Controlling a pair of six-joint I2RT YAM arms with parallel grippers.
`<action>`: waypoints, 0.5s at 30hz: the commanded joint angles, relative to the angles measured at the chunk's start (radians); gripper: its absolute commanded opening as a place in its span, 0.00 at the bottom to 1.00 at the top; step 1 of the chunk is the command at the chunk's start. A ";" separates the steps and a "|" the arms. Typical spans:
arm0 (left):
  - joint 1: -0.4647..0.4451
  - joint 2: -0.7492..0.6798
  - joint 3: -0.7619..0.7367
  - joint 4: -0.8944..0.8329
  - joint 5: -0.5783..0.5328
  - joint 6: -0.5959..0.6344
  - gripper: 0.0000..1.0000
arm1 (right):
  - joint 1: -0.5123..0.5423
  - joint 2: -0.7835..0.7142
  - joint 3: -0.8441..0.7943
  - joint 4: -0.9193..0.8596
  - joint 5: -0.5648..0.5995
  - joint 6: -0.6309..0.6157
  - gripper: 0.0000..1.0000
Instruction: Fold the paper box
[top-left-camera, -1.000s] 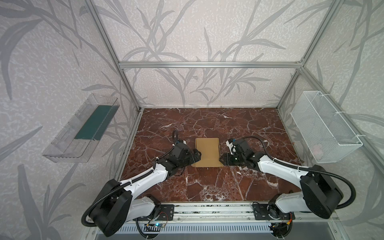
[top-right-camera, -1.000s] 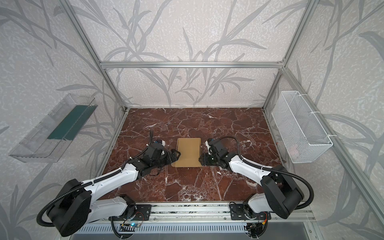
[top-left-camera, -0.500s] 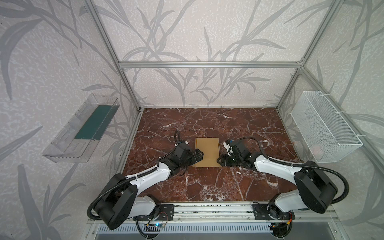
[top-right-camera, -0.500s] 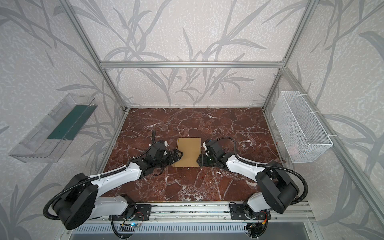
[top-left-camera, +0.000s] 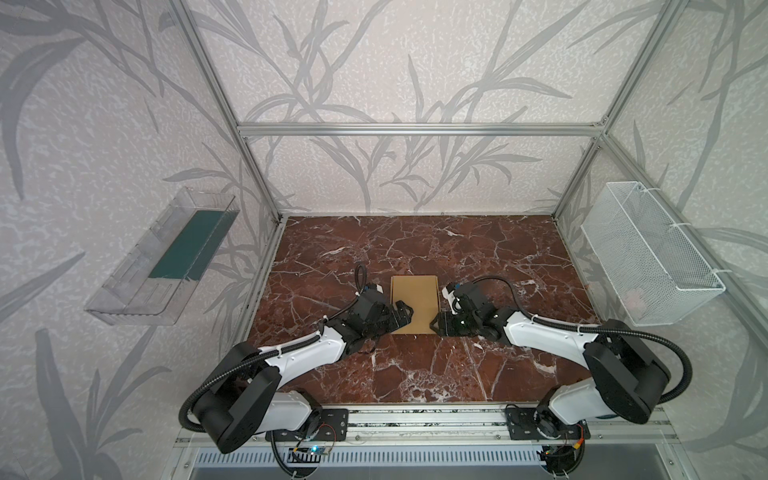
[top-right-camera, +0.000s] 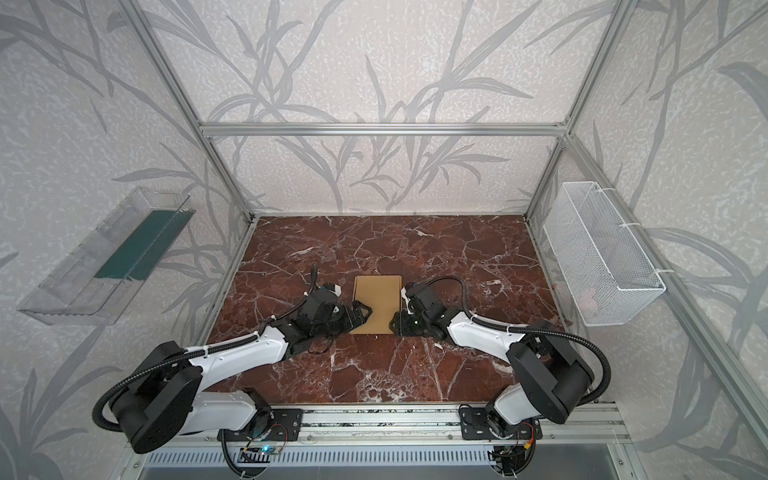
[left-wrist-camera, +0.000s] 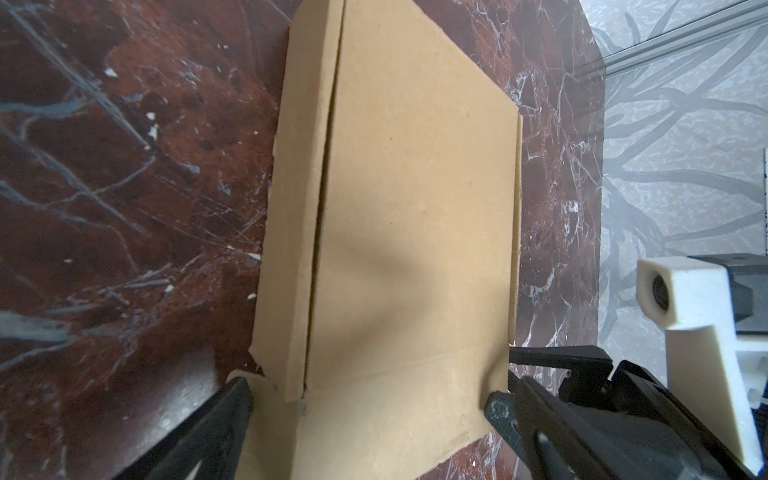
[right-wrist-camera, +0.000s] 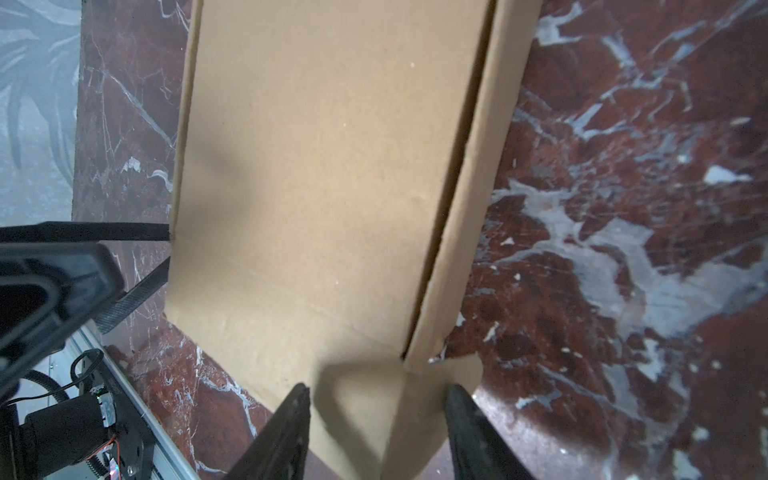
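The paper box (top-left-camera: 415, 297) (top-right-camera: 377, 297) is a flat tan cardboard shape lying in the middle of the marble table. In the left wrist view the paper box (left-wrist-camera: 415, 208) shows a side flap along one long edge. My left gripper (top-left-camera: 405, 318) (top-right-camera: 361, 316) (left-wrist-camera: 370, 395) stands open at the near left corner, its fingers either side of the box's near end. My right gripper (top-left-camera: 434, 324) (top-right-camera: 394, 326) (right-wrist-camera: 378, 388) is at the near right corner. Its jaws stand partly open, with the folded corner of the paper box (right-wrist-camera: 332, 166) between them.
A clear plastic tray (top-left-camera: 166, 257) with a green sheet hangs on the left wall. A white wire basket (top-left-camera: 648, 257) hangs on the right wall. Aluminium posts frame the marble table (top-left-camera: 415, 374), and a metal rail (top-left-camera: 415, 419) runs along its front edge.
Both grippers have moved inward onto the box's near corners. The right jaws have narrowed a little; the left jaws have stayed wide.
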 joint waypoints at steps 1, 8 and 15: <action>-0.009 -0.011 -0.013 0.021 -0.009 -0.022 0.99 | 0.005 0.010 0.010 0.026 0.004 0.020 0.51; -0.022 -0.015 -0.020 0.026 -0.020 -0.028 0.99 | 0.007 0.008 0.008 0.020 0.018 0.020 0.49; -0.032 0.005 -0.023 0.060 -0.021 -0.051 0.99 | 0.007 0.008 0.000 0.027 0.019 0.023 0.46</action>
